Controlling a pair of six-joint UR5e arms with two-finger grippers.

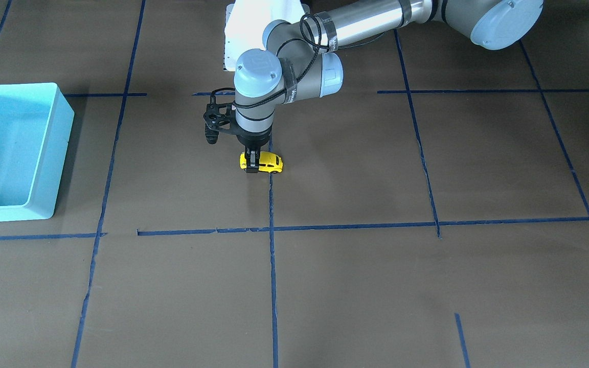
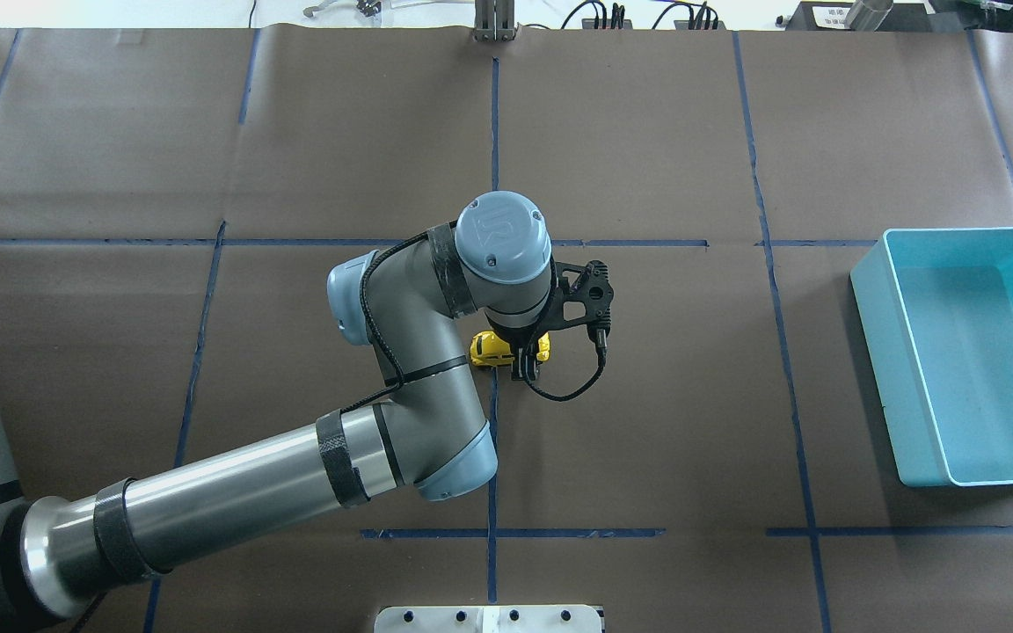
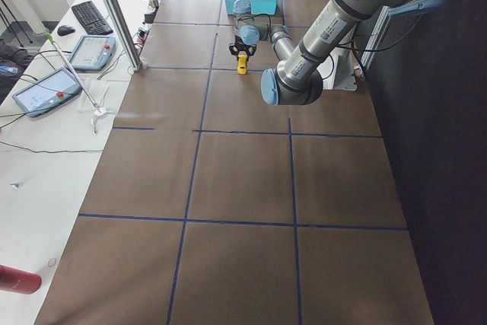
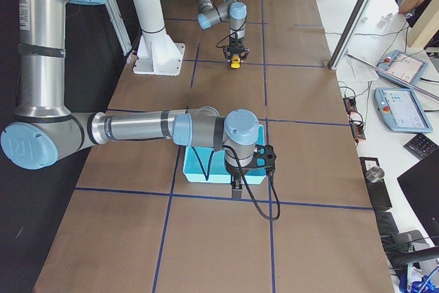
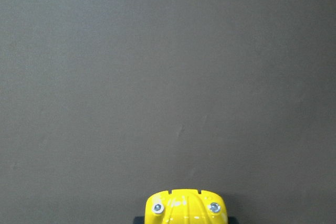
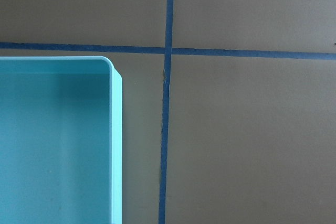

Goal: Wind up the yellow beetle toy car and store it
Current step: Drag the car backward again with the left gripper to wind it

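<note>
The yellow beetle toy car [image 1: 270, 162] sits at table level near the table's middle. It also shows in the overhead view [image 2: 491, 348] and at the bottom edge of the left wrist view [image 5: 185, 208]. My left gripper [image 1: 251, 164] points straight down with its fingers closed across the car's width at one end. The turquoise bin [image 2: 972, 352] stands empty far to the robot's right. My right gripper [image 4: 235, 186] hangs above the table beside the bin's corner [image 6: 52, 145]. It shows only in the exterior right view, so I cannot tell if it is open or shut.
Blue tape lines [image 1: 272, 266] divide the brown table cover into squares. A white base plate [image 2: 489, 618] lies at the robot's edge of the table. Operator pendants [image 4: 401, 108] and cables lie on a side bench beyond the far edge.
</note>
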